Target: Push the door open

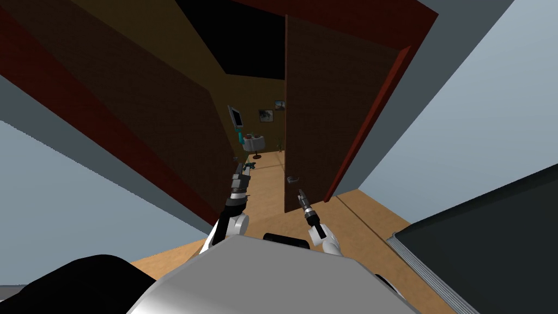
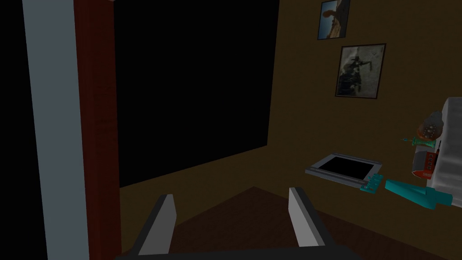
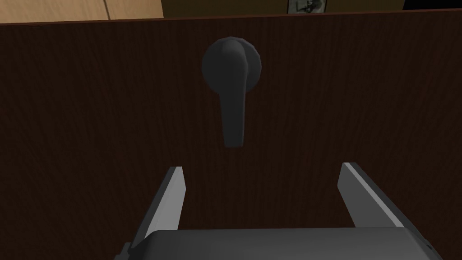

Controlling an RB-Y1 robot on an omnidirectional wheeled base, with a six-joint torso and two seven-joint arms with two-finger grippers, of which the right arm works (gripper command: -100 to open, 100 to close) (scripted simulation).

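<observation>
Right hand (image 3: 262, 168), spread, faces the dark door (image 3: 90, 113) near its lever handle (image 3: 232, 104), poised to push it wider; left hand (image 2: 230, 194), likewise spread, points through the gap.

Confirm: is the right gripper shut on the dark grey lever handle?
No: the right gripper stands open, apart from the dark grey lever handle.

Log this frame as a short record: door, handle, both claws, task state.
door: dark brown, partly open
handle: dark grey lever on the door's face, not gripped
right claw: open, aimed at the door, fingers short of the handle's tip
left claw: open, pointing through the gap into the room beyond
task state: door not yet fully open
</observation>
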